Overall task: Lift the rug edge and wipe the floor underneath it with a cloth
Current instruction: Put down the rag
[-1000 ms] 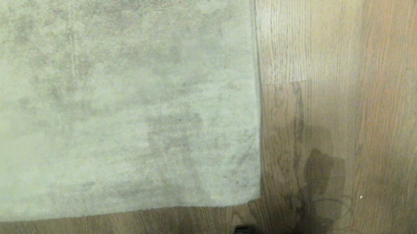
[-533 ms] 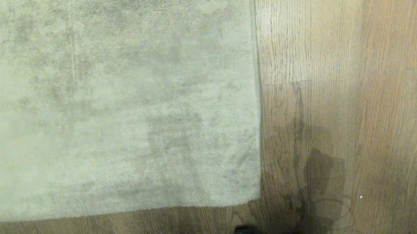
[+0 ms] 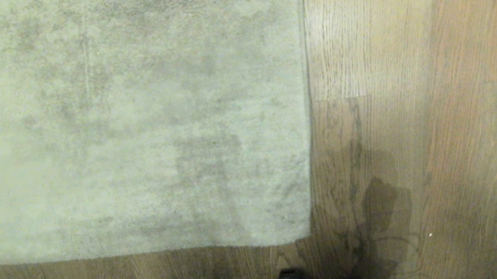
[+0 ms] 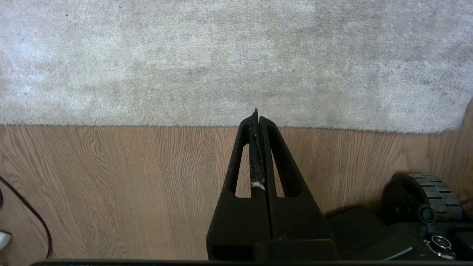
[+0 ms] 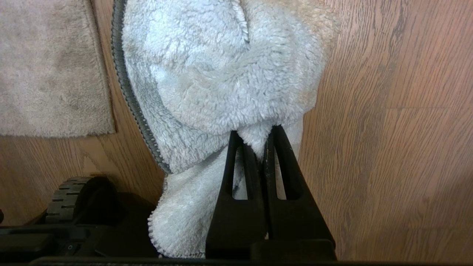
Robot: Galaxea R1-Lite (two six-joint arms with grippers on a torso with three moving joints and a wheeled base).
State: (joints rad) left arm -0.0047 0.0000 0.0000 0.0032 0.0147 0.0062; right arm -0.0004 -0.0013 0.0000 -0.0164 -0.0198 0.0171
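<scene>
So here's where I'm at. The rug takes up the upper left of the head view, lying flat, and the rug edge (image 3: 306,104) runs down the middle of the frame to a corner at lower centre. Nothing lifted yet.

My left gripper (image 4: 256,115) is pressed together and empty, hanging over the floor (image 3: 413,91) just short of the rug's near border in the left wrist view. I'd say the trick is to spread it first, come in low and slip one finger under the hem near the corner, then pinch. Grabbing pile from the top will probably just slip.

Over on the right, my right gripper (image 5: 263,147) is pinching the cloth (image 5: 221,74), a fluffy pale blue thing bunched up and dangling above bare planks, beside the rug corner. I'd keep it off the boards until the flap is up, then sweep flat under there without snagging the backing.
</scene>
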